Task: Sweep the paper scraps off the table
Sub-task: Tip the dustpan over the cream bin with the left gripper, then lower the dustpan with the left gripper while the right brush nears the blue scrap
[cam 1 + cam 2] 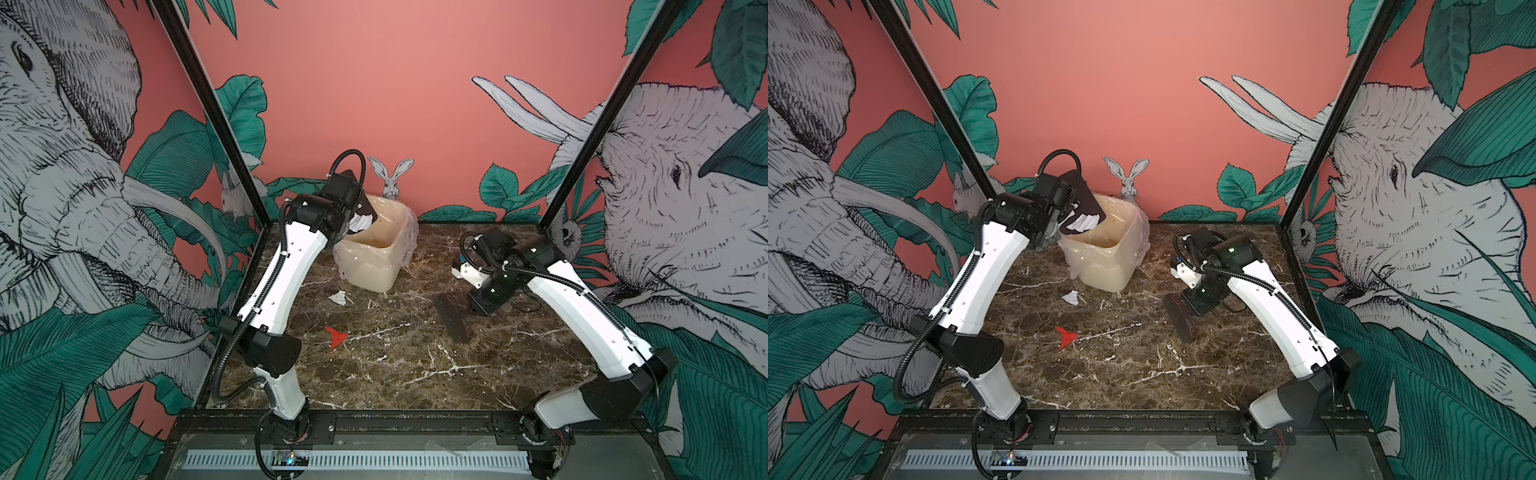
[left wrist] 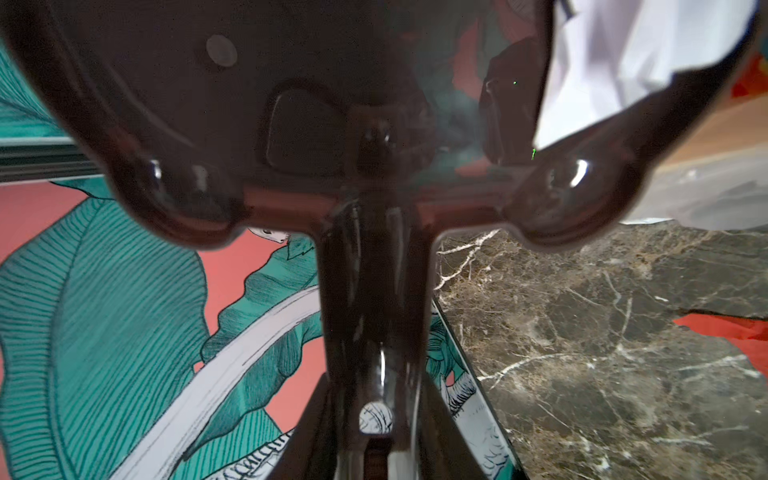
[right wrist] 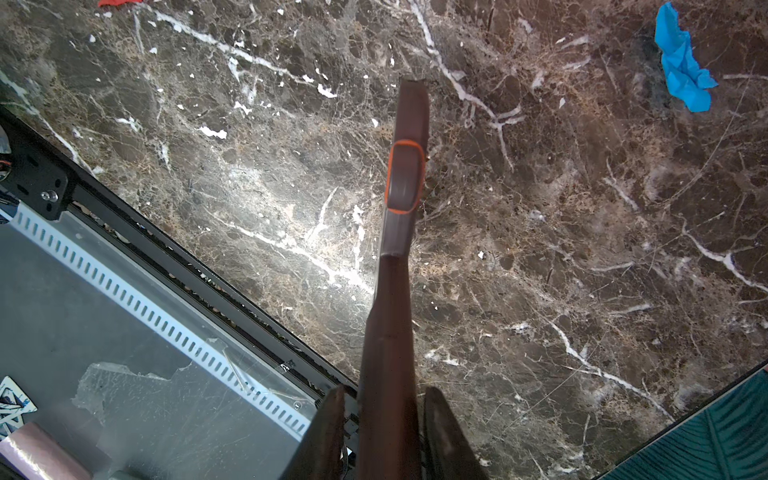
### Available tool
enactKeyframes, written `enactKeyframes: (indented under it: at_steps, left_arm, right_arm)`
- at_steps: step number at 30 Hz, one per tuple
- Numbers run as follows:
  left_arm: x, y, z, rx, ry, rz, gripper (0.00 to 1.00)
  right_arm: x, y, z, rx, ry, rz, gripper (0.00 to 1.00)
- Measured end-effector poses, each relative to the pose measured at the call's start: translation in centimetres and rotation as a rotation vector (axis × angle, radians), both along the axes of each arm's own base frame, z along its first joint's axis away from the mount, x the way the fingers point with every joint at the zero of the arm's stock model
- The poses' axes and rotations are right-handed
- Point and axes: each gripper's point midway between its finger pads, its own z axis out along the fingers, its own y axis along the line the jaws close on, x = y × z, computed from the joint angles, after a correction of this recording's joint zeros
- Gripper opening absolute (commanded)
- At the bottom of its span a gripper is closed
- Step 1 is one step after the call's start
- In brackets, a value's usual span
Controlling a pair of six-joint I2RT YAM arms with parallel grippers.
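Observation:
My left gripper (image 2: 376, 449) is shut on the handle of a black dustpan (image 1: 365, 203), held tilted over the bin (image 1: 374, 262). A white paper scrap (image 1: 360, 222) lies in the pan at its lower lip; the left wrist view shows this white scrap (image 2: 623, 62) too. On the table (image 1: 415, 374), a white scrap (image 1: 338, 297) lies before the bin and a red scrap (image 1: 336, 336) nearer the middle. My right gripper (image 3: 384, 424) is shut on a dark brush (image 1: 453, 318) that rests on the table at right. A blue scrap (image 3: 681, 75) lies beyond the brush handle (image 3: 403, 187).
The cream bin has a clear plastic liner (image 1: 1142, 232) and stands at the back centre. Black frame posts (image 1: 216, 112) rise at both back corners. A black rail (image 1: 415, 419) edges the table's front, with both arm bases on it.

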Motion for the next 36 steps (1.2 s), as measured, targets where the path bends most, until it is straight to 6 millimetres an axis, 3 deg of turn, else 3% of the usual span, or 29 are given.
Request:
enactKeyframes:
  at_steps: [9,15,26,36]
  left_arm:
    - [2.1,-1.3,-1.7,0.217,0.011,-0.101,0.00]
    - [3.0,-1.9,-1.7,0.355,-0.015,-0.176,0.00]
    - [3.3,-2.4,1.8,0.481,-0.148,-0.254,0.00]
    - [3.3,-2.3,2.5,0.504,-0.173,-0.254,0.00]
  right_arm:
    - [-0.2,-0.1,-0.1,-0.003,0.012,0.001,0.00]
    - [-0.3,-0.1,-0.1,-0.004,0.013,0.000,0.00]
    - [-0.3,-0.1,-0.1,-0.003,0.014,-0.006,0.00]
    - [-0.2,-0.2,-0.1,-0.009,0.011,-0.013,0.00]
